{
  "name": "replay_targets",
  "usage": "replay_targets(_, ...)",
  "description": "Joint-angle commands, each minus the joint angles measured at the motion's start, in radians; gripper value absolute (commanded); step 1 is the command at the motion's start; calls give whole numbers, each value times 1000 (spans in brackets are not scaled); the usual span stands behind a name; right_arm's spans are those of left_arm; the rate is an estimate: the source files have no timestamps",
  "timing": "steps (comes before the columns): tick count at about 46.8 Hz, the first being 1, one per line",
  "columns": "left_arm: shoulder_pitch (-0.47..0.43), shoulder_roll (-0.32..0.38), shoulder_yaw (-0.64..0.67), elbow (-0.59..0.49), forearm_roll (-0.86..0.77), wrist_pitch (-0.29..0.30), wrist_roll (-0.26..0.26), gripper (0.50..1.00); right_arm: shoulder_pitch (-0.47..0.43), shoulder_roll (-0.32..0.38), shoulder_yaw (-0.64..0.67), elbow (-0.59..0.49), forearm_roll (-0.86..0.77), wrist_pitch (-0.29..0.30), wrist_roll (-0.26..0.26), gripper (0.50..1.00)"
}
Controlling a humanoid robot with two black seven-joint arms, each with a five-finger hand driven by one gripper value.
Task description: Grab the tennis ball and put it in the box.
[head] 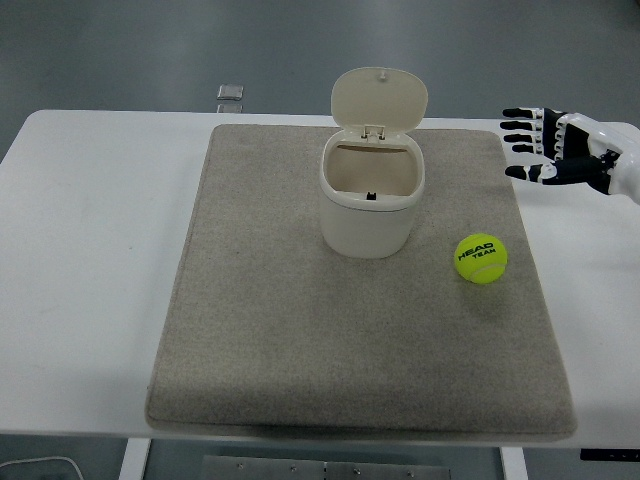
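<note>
We are looking down on a white table that is filling most of the view, and a large grey-beige mat is lying across its middle, reaching almost from the far edge to the near edge. On the far half of the mat a cream box is standing upright; its hinged lid is tipping back and up, so we are seeing straight into the open top. To the right of the box, apart from it, a yellow-green tennis ball is resting on the mat near the mat's right edge, its dark printed lettering facing us. We are seeing our right hand coming in from the right edge at the far right of the table, beyond the ball and well apart from it; its fingers are stretching out flat and spread, pointing left toward the box, and it is holding nothing. Beyond the mat's far left corner, a small grey square object is sitting at the table's far edge.
</note>
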Motion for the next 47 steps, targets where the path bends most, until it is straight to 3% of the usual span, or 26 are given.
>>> replay_targets(1,0,0,1,1,0,1,1,992,1,-24,-1,18,-68,16,17,907)
replay_targets(10,0,0,1,1,0,-1,1,992,-2,-46,-3,60,-171,67,51,907)
replay_targets(23,0,0,-1,1,0,-1,1,992,-6,-96,-61,172,-304,75,111,907)
replay_targets(33,0,0,-1,1,0,1,0,992,-28,-110,-95,225,-426,39,162,907)
replay_targets(47,0,0,-1,1,0,1,1,992,-42,-101,-132,227,-542,-45,169,907)
